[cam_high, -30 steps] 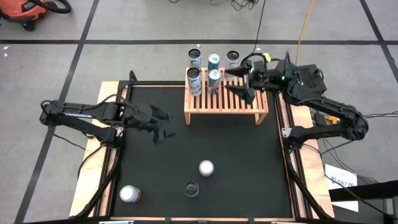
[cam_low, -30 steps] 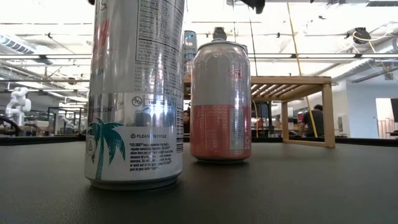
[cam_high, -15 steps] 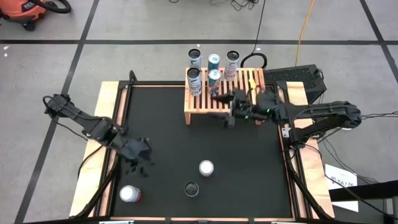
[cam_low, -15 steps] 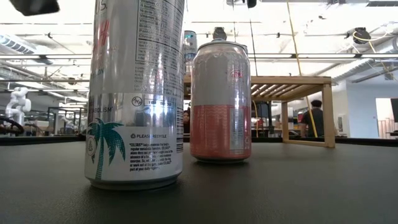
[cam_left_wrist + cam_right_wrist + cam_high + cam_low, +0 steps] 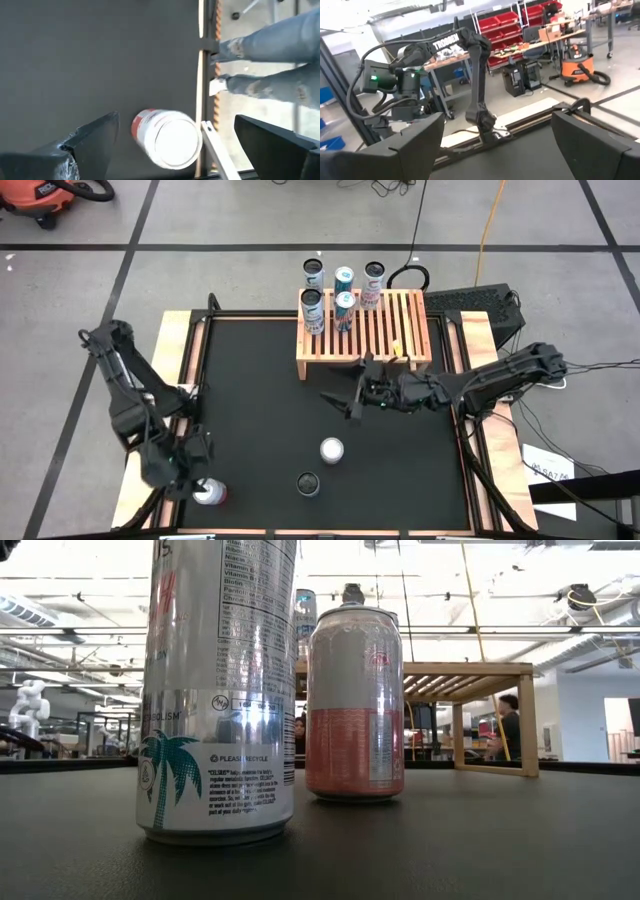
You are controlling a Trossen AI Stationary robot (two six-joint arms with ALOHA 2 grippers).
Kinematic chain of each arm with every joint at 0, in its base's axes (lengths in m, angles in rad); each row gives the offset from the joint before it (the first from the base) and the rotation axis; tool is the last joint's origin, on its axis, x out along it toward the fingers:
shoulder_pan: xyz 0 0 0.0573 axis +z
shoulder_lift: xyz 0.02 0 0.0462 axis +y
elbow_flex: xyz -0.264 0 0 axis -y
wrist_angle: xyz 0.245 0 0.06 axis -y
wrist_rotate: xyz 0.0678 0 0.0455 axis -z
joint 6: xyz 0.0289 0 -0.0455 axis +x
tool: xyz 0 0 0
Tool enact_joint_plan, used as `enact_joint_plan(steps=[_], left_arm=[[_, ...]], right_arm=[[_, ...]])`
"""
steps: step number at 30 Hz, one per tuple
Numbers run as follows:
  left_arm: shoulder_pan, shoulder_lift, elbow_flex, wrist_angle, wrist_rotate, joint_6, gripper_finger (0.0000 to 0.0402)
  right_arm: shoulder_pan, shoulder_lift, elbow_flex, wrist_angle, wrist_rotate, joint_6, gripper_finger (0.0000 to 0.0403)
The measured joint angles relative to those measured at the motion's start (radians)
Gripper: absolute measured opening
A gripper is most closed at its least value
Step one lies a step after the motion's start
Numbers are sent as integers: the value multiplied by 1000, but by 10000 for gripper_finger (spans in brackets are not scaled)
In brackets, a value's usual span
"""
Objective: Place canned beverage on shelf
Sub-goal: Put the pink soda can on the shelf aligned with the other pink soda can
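The light-wood slatted shelf (image 5: 375, 332) stands at the table's far edge with several cans on its far left part (image 5: 340, 288). A red-and-white can (image 5: 209, 492) stands upright on the black mat at the near left corner. My left gripper (image 5: 193, 477) is above it, open. In the left wrist view its fingers (image 5: 95, 135) stand on either side of the can (image 5: 167, 137) without touching it. My right gripper (image 5: 347, 402) is open and empty in front of the shelf, near the table's middle.
Two more cans stand near the front middle: a white-topped one (image 5: 331, 449) and a dark-topped one (image 5: 308, 482). In the low view they are the salmon can (image 5: 355, 700) and the silver palm-tree can (image 5: 220, 690). A person's legs (image 5: 265, 50) show beyond the table's edge.
My left gripper has swung from the table's left middle toward the near left corner and now stands over the red-and-white can. My right gripper has left the shelf top and come toward the near edge, to in front of the shelf. No can has moved.
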Motion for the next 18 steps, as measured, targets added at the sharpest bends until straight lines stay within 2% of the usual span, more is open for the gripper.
enact_joint_plan(steps=[5, 7, 9, 11, 13, 15, 18], left_arm=[[-68, 52, 0, -13, -41, 13, 396], [-71, 69, 0, -19, -110, 66, 396], [-54, 76, 0, -4, -228, 147, 396], [-14, 77, 0, 40, -343, 266, 396], [42, 77, 0, 96, -401, 390, 396], [118, 77, 0, 151, -400, 481, 396], [234, 79, -2, 224, -345, 583, 396]], right_arm=[[17, 13, 0, -16, -3, 51, 353], [22, 21, 0, -15, -4, 68, 353], [23, 22, 0, -15, -4, 99, 353], [29, 22, 0, -15, -5, 130, 353], [37, 22, 0, -23, -4, 160, 353], [50, 22, 3, -77, 4, 209, 353], [75, 24, 57, -347, 22, 335, 353]])
